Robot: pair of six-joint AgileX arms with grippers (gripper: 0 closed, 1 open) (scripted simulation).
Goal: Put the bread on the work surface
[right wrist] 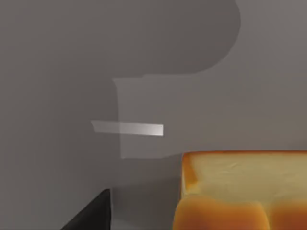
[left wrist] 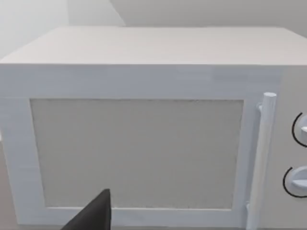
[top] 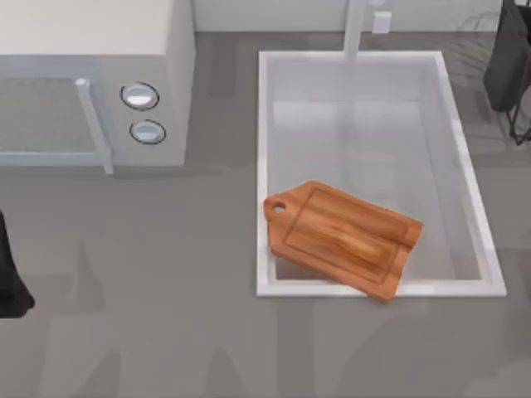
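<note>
in the sink [top: 469, 207] the work surface [top: 342, 238] lies tilted across its near rim. i see the bread [right wrist: 242, 191] below my right wrist; my left arm [top: 10, 278] faces the microwave [left wrist: 144, 129].

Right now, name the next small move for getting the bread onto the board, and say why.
Probably ease the right arm down toward the bread to line up a grasp. The right wrist view shows the bread close ahead on the grey counter, not yet held, while the board sits bare, tilted across the sink's front corner. The left arm waits at the table's left edge, facing the microwave.
</note>
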